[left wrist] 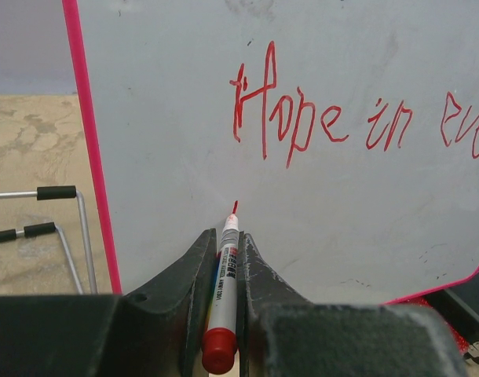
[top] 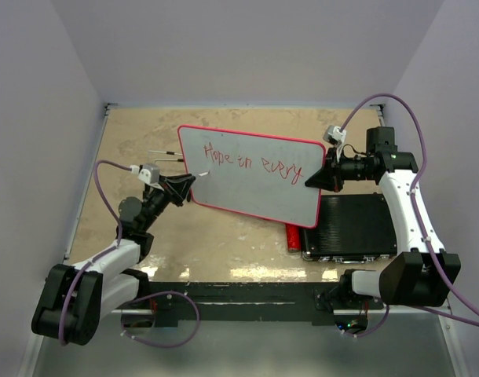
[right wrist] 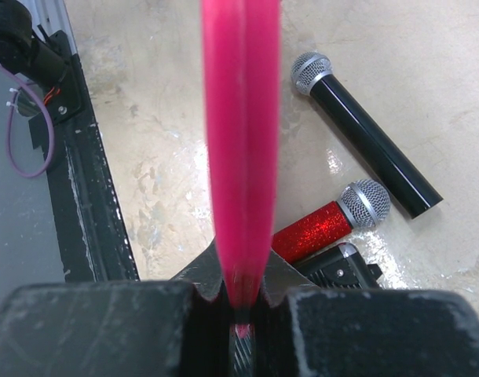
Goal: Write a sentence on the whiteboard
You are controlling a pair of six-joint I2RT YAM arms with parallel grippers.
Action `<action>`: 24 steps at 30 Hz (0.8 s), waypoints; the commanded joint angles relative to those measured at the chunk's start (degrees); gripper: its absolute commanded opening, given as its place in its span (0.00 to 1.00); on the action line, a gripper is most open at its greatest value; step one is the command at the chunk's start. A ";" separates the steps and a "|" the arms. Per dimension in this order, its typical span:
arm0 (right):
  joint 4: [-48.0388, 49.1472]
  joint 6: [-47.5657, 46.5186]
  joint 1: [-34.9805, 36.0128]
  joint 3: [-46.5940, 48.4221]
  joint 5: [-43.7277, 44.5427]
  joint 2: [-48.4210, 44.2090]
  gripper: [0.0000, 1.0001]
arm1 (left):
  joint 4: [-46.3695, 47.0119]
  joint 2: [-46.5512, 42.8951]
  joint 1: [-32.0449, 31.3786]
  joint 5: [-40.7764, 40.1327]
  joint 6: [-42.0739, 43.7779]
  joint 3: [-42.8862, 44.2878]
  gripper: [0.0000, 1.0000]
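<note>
The whiteboard [top: 255, 177] with its thin red frame is held tilted above the table. My right gripper [top: 316, 179] is shut on its right edge, seen edge-on as a pink strip [right wrist: 241, 141] in the right wrist view. The sentence [top: 251, 162] in red reads "Hope in every" on one line; it also shows in the left wrist view [left wrist: 318, 118]. My left gripper [top: 190, 185] is shut on a red marker [left wrist: 224, 290]. Its tip touches the board [left wrist: 302, 204] below the "H", at a short red stroke [left wrist: 234, 207].
A black ribbed case [top: 357, 228] lies under the board's right end. A red glitter microphone [right wrist: 330, 224] and a black microphone [right wrist: 365, 133] lie on the table beneath the board. A wire stand [left wrist: 63, 228] with black grips lies left of the board.
</note>
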 commanded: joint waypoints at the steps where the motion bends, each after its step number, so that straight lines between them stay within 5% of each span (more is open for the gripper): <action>1: 2.02 -1.63 0.48 0.45 -0.34 -1.05 0.00 | 1.17 0.73 0.39 -1.47 2.49 2.36 0.00; 24: 2.02 -1.63 0.48 0.62 -0.43 -1.13 0.00 | -5.25 1.09 0.39 -0.51 0.91 2.27 0.00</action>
